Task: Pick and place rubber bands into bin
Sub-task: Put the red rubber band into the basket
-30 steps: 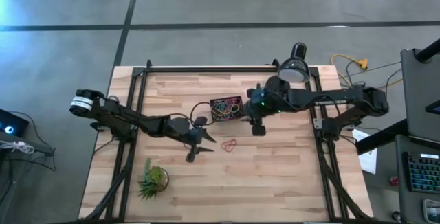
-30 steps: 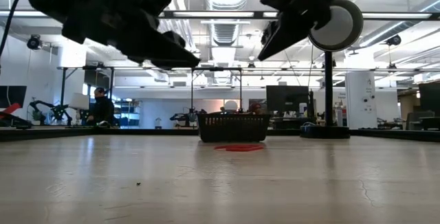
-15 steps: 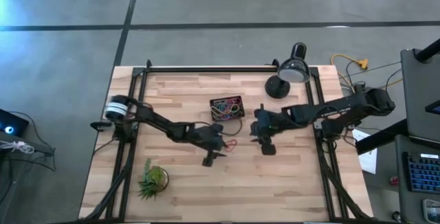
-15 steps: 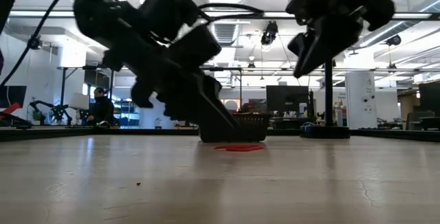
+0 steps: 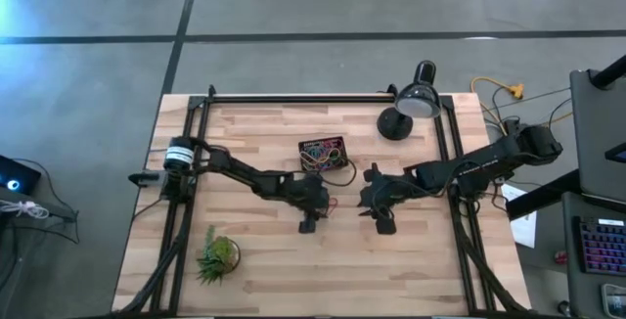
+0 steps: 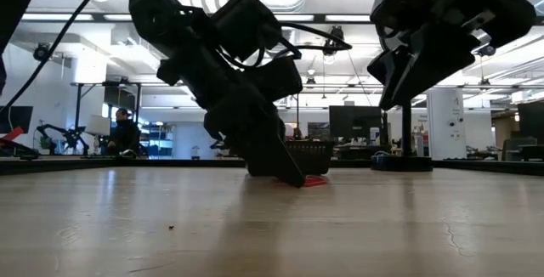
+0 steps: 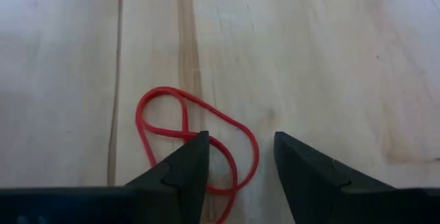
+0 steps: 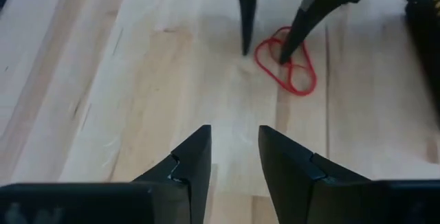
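Left gripper (image 5: 323, 204): low at the tabletop (image 5: 264, 260) near its middle, just in front of the bin; fingers (image 7: 185, 172) spread apart, tips down around the red band. In the low view the arm slants steeply down and its tip meets the wood at the band.
Right gripper (image 5: 364, 202): off to the right of the band, raised above the wood in the low view, pointing toward the left gripper; fingers (image 8: 189, 165) parted, nothing between them.
Red band (image 7: 196, 138): lies flat on the wood, twisted into a figure-eight with crossing loops. In the left wrist view its long axis runs slantwise, one end loop reaching between the two fingers, one finger tip over the strand. In the right wrist view (image 8: 287, 62) one left finger stands on the loop and the other just beside it. In the high view only a small red bit (image 5: 330, 202) shows by the fingertips.
Bin (image 5: 323, 153): black, ribbed walls, near the middle of the tabletop toward the back, long axis roughly left to right, slightly skewed.
Bands in bin (image 5: 319, 150): a tangle of coloured loops.
Lamp (image 5: 411, 109): back right of the tabletop.
Plant (image 5: 217, 254): front left, well apart from both grippers.
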